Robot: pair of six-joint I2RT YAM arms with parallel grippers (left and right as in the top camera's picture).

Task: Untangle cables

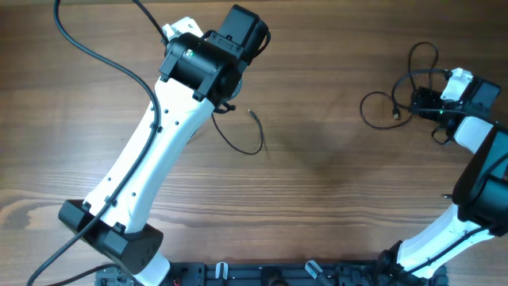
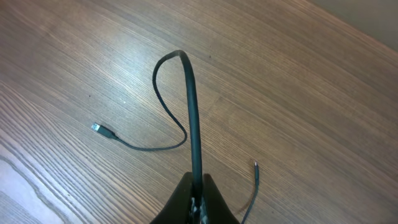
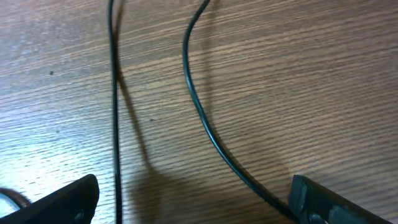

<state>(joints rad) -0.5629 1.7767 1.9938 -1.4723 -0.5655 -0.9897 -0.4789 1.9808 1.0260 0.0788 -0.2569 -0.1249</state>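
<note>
One thin black cable (image 2: 163,104) runs up from my left gripper (image 2: 198,193), which is shut on it. It loops over and trails down to a small plug (image 2: 96,128) lying on the wood. Its other end (image 2: 255,165) lies to the right. In the overhead view this cable (image 1: 252,149) curves on the table below the left gripper (image 1: 225,97). A second bunch of looped cables (image 1: 381,99) lies at the far right, by my right gripper (image 1: 425,102). The right gripper (image 3: 196,202) is open wide, low over the table, with two cable strands (image 3: 115,93) (image 3: 199,112) between its fingers.
The wooden table (image 1: 333,183) carries only the cables. A thicker black robot wire (image 1: 95,56) crosses the upper left. The left arm (image 1: 143,167) stretches diagonally from the bottom left. The right arm (image 1: 468,199) stands at the right edge.
</note>
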